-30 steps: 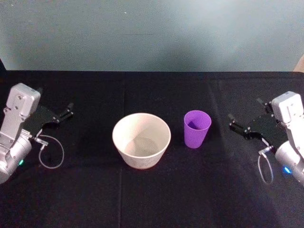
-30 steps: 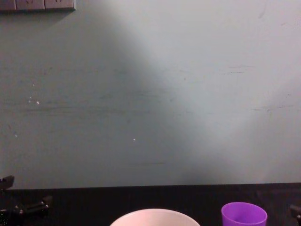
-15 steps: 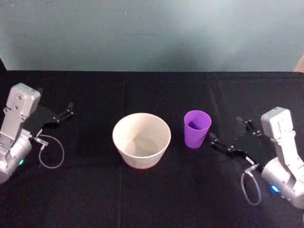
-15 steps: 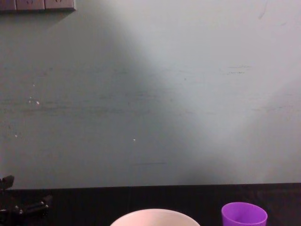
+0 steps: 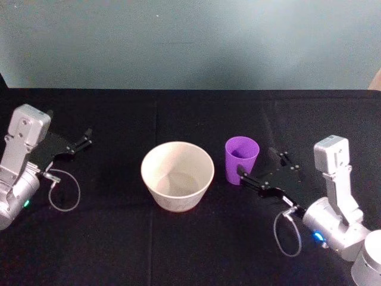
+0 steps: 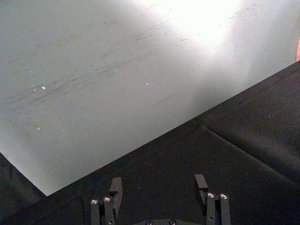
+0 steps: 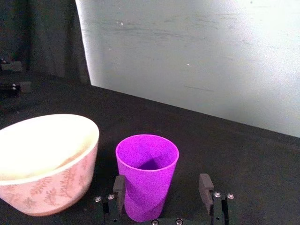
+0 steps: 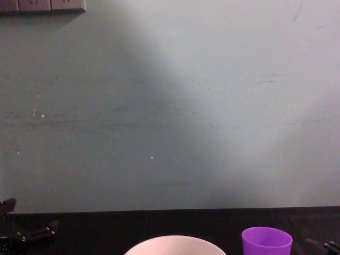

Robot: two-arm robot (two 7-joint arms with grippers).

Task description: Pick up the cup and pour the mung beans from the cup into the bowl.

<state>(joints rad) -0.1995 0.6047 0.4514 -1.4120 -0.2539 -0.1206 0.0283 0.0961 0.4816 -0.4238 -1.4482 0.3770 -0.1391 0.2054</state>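
Observation:
A small purple cup (image 5: 241,159) stands upright on the black cloth, just right of the wide pinkish-white bowl (image 5: 177,176). My right gripper (image 5: 258,168) is open at the cup's right side. In the right wrist view the cup (image 7: 146,176) sits between the two fingers of the right gripper (image 7: 161,183), close against one finger (image 7: 118,186) and apart from the other. The bowl (image 7: 44,164) has a leaf pattern on its side. The mung beans are hidden from view. My left gripper (image 5: 82,140) rests open at the far left, away from both.
A black cloth (image 5: 190,250) covers the table up to a pale wall (image 5: 190,42). Cable loops (image 5: 64,190) (image 5: 289,235) hang by the left wrist and the right wrist. The chest view shows the cup (image 8: 266,243) and the bowl's rim (image 8: 175,243).
My right gripper has swung left and in from the table's right side until its fingers straddle the cup. The cup has slid slightly toward the bowl. The left arm has not moved.

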